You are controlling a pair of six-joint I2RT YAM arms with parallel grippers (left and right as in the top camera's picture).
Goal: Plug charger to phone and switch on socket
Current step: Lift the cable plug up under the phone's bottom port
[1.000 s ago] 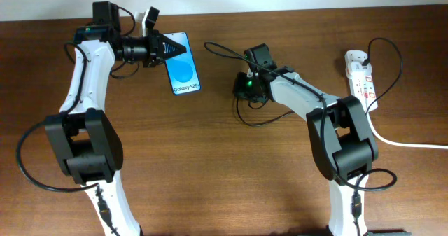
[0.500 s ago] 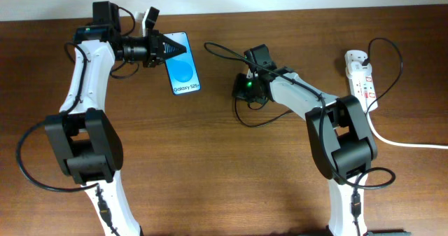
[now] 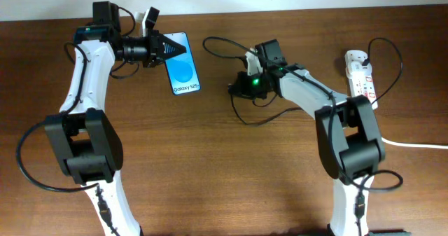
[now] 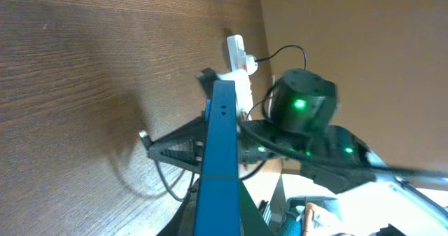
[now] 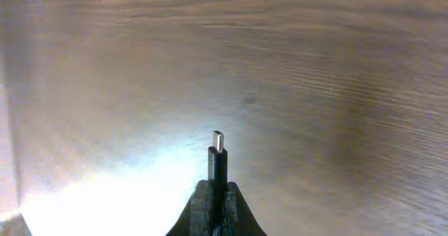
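Phone clamped in left gripper near desk's far edge, left of centre, long axis far-to-near. Right gripper pinches charger plug mid-desk; phone's near end points toward near edge.

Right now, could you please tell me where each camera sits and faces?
Overhead: above the table, facing down; both arms, phone, power strip.
Left wrist: on left gripper, fingers clamping the phone, facing the right arm.
Right wrist: on right gripper, fingers pinching the charger plug, facing the table.
Shared: overhead and left wrist show phone and power strip.
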